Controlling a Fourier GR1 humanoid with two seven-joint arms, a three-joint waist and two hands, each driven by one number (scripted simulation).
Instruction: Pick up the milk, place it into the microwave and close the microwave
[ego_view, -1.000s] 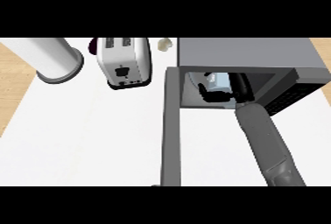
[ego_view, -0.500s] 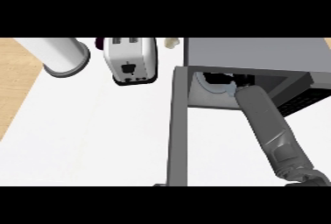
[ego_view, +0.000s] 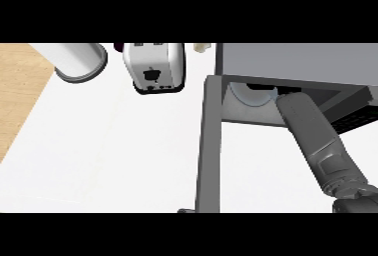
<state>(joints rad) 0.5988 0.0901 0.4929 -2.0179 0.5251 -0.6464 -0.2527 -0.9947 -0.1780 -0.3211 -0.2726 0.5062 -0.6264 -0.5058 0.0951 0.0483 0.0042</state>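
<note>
The grey microwave (ego_view: 295, 60) stands at the back right of the white counter. Its door (ego_view: 208, 145) is swung open and runs down the picture as a long grey bar. My right forearm (ego_view: 317, 140) reaches from the lower right into the microwave's cavity. The roof of the microwave hides nearly all of the right hand; only a dark bit (ego_view: 258, 87) shows at the opening. A pale round turntable plate (ego_view: 247, 96) shows inside the cavity. I cannot see the milk in this view. My left hand does not show.
A silver toaster (ego_view: 155, 67) stands left of the microwave. A white cylinder container (ego_view: 77, 60) is at the back left, and a small white item (ego_view: 199, 47) sits between the toaster and the microwave. The counter's left edge (ego_view: 26, 125) borders wooden floor.
My right forearm has pushed deeper into the microwave. The milk carton that showed inside one second ago is now hidden. The whole scene has shifted right in the picture.
</note>
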